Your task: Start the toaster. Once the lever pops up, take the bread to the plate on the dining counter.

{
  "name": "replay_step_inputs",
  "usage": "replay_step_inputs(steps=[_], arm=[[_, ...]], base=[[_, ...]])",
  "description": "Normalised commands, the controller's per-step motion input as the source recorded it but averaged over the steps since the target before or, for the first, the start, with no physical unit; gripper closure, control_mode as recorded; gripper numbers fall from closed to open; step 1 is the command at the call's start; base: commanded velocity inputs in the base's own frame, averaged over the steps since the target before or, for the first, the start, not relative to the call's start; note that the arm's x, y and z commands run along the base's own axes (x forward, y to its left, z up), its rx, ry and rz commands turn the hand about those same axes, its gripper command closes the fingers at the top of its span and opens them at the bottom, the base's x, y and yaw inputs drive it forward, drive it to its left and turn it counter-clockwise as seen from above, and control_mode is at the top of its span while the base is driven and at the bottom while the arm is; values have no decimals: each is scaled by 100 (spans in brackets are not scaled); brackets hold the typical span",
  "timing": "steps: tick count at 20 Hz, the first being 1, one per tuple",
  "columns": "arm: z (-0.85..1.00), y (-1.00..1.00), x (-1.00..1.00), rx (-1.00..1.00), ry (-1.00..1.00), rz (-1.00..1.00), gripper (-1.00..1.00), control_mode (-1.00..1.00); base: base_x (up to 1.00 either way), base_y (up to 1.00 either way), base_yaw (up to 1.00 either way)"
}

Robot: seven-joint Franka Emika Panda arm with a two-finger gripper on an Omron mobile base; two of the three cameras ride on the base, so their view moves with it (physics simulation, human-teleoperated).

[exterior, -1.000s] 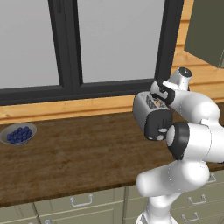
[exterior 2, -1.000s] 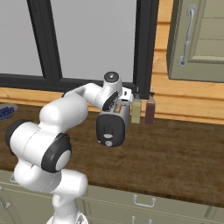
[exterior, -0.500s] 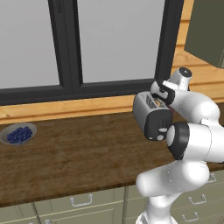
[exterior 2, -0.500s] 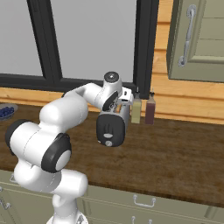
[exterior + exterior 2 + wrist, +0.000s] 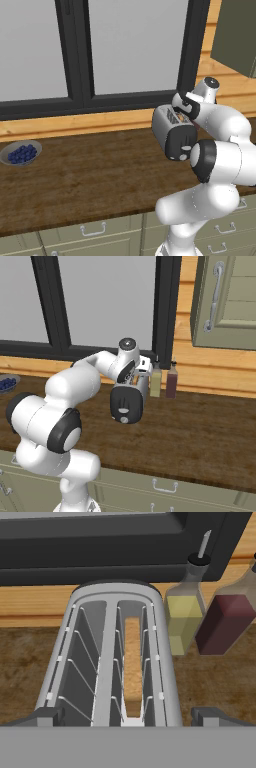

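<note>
I see the bread (image 5: 132, 662), a thin tan slice, sunk edge-up in the right wire-caged slot of the rounded silver toaster (image 5: 165, 677) on the wood-grain bench (image 5: 90, 180). My tool (image 5: 127, 716) hovers above with fingers spread wide, holding nothing. Beside the toaster stand two glass bottles, yellow (image 5: 182, 619) and dark red (image 5: 225, 622); a grey bowl (image 5: 20, 153) holds blueberries.

toaster (image 5: 115, 657): we see it on the counter (image 5: 75, 185), before the window (image 5: 125, 45).
bread (image 5: 132, 662): in its right slot.
bottles (image 5: 200, 612): just right of the toaster.
bowl (image 5: 20, 152): far left.
</note>
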Motion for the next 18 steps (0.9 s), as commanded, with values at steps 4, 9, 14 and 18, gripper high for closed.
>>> replay_step_inputs(steps=[4,9,14,18], arm=[[0,0,0,0,0,0,-100,-100],[0,0,0,0,0,0,-100,-100],[0,0,0,0,0,0,-100,-100],[0,0,0,0,0,0,-100,-100]], base=[[0,0,0],[0,0,0],[0,0,0],[0,0,0]])
